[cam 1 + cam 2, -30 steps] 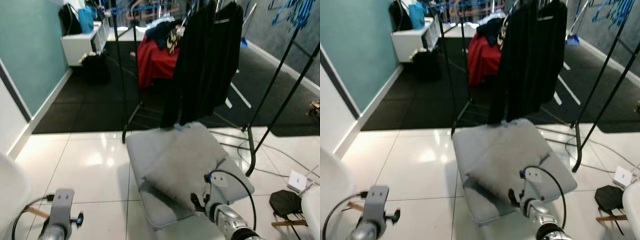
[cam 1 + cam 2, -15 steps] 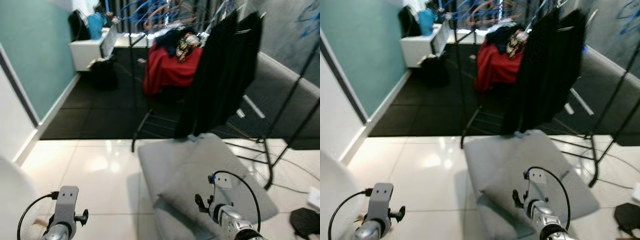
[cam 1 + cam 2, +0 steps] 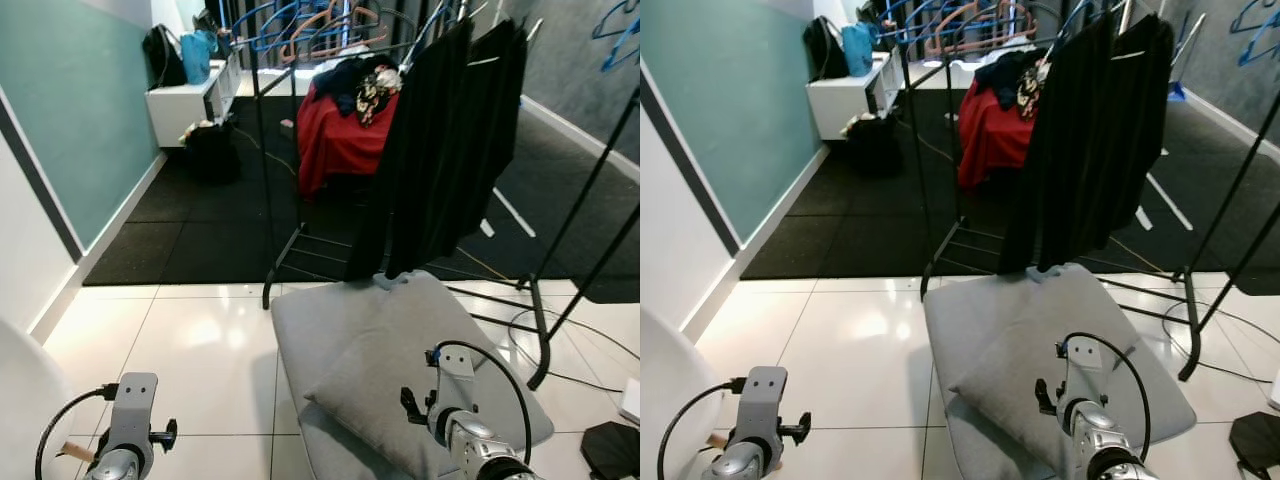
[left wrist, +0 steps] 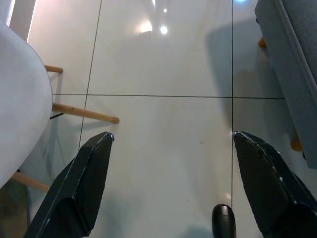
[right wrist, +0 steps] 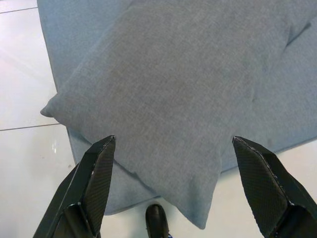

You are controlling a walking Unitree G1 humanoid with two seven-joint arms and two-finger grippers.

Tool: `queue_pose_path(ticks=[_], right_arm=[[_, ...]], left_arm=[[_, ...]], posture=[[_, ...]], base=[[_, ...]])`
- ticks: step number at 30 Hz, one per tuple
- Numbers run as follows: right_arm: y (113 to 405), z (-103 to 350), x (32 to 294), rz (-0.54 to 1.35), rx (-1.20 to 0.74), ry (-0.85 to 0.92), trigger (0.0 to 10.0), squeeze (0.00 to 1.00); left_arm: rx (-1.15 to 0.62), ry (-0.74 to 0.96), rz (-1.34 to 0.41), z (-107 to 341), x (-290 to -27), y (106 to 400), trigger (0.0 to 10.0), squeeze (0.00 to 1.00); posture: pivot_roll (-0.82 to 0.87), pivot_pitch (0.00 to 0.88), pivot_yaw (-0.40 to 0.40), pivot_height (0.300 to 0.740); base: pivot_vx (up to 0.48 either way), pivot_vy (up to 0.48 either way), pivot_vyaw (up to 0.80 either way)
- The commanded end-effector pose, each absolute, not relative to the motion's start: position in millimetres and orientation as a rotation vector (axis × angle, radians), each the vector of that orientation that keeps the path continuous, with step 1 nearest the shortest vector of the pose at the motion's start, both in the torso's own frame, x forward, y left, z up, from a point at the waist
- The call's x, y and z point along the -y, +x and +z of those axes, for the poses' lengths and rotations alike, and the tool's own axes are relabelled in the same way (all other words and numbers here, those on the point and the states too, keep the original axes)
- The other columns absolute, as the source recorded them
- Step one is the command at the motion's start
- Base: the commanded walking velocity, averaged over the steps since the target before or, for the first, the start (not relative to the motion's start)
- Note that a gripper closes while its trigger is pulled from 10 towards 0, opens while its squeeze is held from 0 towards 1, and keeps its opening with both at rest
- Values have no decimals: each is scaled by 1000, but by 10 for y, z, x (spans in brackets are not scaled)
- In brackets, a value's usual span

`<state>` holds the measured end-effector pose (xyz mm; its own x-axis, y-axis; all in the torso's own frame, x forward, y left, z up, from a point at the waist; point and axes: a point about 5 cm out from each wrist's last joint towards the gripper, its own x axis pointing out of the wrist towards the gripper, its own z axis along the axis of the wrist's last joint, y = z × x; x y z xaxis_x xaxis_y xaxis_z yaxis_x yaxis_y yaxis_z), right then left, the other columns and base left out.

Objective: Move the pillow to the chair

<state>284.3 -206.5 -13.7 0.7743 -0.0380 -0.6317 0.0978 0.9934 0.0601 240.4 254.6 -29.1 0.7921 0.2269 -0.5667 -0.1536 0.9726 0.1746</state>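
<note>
The grey pillow lies directly ahead of the right hand, spanning the gap between its two fingers and apart from both; one corner points back toward the hand. The right hand is spread wide, holds nothing and hangs above the pillow without touching it. The pillow rests flat on a grey cushioned seat, whose edge extends beyond the pillow on the side toward the left hand and on the far side.

The left hand is likewise spread wide and empty, hanging over the white tiled floor. To its outer side stands a white chair on wooden legs; to its inner side is the edge of the grey seat.

Beyond the right hand and the seat, black garments hang from a black clothes rack. Farther off lie a red cloth, dark carpet and a teal wall past the left hand.
</note>
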Motion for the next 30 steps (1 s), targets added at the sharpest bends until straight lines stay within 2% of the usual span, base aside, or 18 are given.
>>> queue_pose_path(ticks=[1,3,11,22,30], right_arm=[[2808,-176,2041,-75,-699,94,10000,0],[2808,-176,2041,-76,-700,94,10000,0],[2809,-176,2040,-80,-701,93,10000,0],[2796,-191,2042,-96,-719,117,10000,0],[2792,-195,2018,-110,-696,244,10000,0]], left_arm=[[-640,112,215,-317,-2554,2370,10000,0],[-642,119,203,-319,-2546,2372,10000,0],[-642,121,194,-318,-2532,2379,10000,0],[-642,119,214,-316,-2550,2376,10000,0],[-636,123,221,-311,-2542,2385,10000,0]], posture=[[-154,50,-17,740],[-156,53,-16,740],[-155,52,-17,740],[-161,51,-16,740],[-157,56,-29,735]], base=[[0,0,0],[0,0,0],[0,-480,0],[0,0,0],[0,0,0]])
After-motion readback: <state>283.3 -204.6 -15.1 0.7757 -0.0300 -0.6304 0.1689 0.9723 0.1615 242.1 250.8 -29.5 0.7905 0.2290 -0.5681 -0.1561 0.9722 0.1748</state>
